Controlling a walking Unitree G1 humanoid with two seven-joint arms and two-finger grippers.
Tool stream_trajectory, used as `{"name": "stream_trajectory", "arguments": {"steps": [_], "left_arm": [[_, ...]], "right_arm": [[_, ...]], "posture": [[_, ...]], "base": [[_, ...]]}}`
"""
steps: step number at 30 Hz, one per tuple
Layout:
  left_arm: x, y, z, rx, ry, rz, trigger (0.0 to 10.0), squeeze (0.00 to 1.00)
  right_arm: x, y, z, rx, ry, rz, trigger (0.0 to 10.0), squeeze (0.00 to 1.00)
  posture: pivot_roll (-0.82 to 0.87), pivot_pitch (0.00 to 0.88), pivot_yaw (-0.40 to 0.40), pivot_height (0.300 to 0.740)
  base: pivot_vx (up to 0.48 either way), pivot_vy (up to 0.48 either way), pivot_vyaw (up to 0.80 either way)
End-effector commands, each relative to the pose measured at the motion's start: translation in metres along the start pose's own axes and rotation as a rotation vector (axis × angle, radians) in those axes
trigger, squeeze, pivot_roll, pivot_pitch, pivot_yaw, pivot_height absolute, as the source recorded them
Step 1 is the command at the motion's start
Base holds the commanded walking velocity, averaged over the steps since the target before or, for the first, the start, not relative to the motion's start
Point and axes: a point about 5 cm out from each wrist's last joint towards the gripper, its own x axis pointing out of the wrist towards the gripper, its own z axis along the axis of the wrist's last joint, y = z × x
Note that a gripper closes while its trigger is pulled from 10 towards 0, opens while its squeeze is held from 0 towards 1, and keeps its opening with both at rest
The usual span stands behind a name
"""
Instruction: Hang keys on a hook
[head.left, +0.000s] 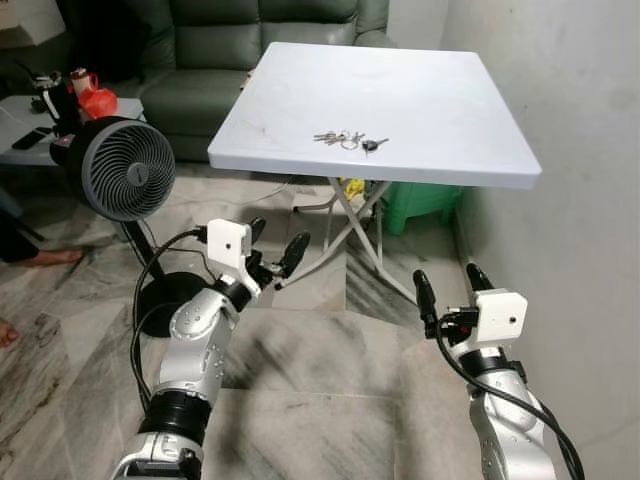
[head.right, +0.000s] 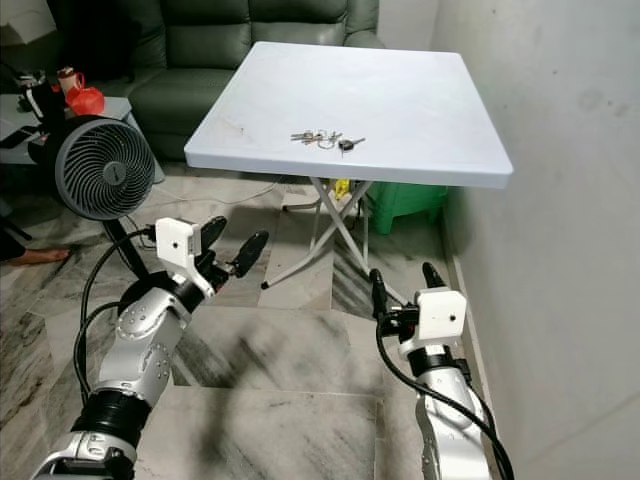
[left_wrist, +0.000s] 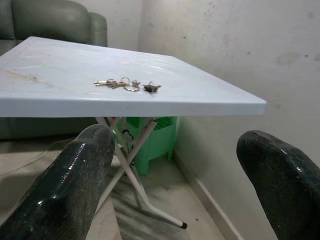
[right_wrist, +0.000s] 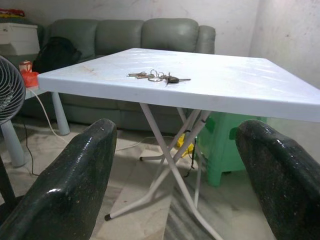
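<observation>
We see the keys (head.left: 347, 139) lying flat on the white folding desk (head.left: 440, 120), nr its front edge, roughly mid-width, w/ one dark-headed key at the robot's-right end of the bunch. Both our arms are raised in front of the desk, higher than its top, well apart from the keys. Left end effector (head.left: 274, 243) has fingers spread wide, nothing btwn them; right end effector (head.left: 452, 284) likewise wide, empty. A grey fan (head.left: 127, 168) stands on the marble floor to our left, a green sofa (head.left: 210, 50) behind it. Under the desk sits what's prob. a green plastic stool (head.left: 420, 203), partly hidden.
</observation>
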Motion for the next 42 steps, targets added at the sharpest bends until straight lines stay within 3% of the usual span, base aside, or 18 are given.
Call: {"name": "stream_trajectory", "arguments": {"steps": [1, 17, 28, 39, 42], "left_arm": [[0.0034, 0.0002, 0.0032, 0.013, -0.002, -0.005, 10.0, 0.0], [0.0071, -0.0011, 0.0041, 0.012, -0.007, -0.012, 10.0, 0.0], [0.008, -0.0019, 0.0039, 0.011, -0.01, -0.013, 10.0, 0.0], [0.008, -0.002, 0.0035, 0.012, -0.012, -0.012, 10.0, 0.0], [0.008, -0.0018, 0.0041, 0.009, -0.014, -0.012, 10.0, 0.0]], "right_arm": [[0.0003, 0.0005, 0.003, -0.006, -0.007, 0.004, 10.0, 0.0], [0.0023, 0.001, 0.0048, 0.001, -0.018, 0.027, 10.0, 0.0], [0.0033, 0.0037, 0.0055, -0.054, -0.011, 0.059, 10.0, 0.0], [0.0025, 0.0047, 0.0045, -0.04, -0.008, 0.064, 10.0, 0.0], [0.0022, 0.0036, 0.0052, 0.01, -0.015, 0.051, 10.0, 0.0]], "posture": [[-0.07, 0.026, 0.03, 0.74], [-0.07, 0.012, 0.027, 0.74], [-0.07, 0.002, 0.022, 0.74], [-0.07, 0.001, 0.022, 0.74], [-0.07, 0.006, 0.021, 0.74]], "base": [[0.364, 0.0, 0.0], [0.381, 0.0, 0.0], [0.4, 0.0, 0.0], [0.396, 0.266, 0.73], [0.31, 0.366, 0.0]]}}
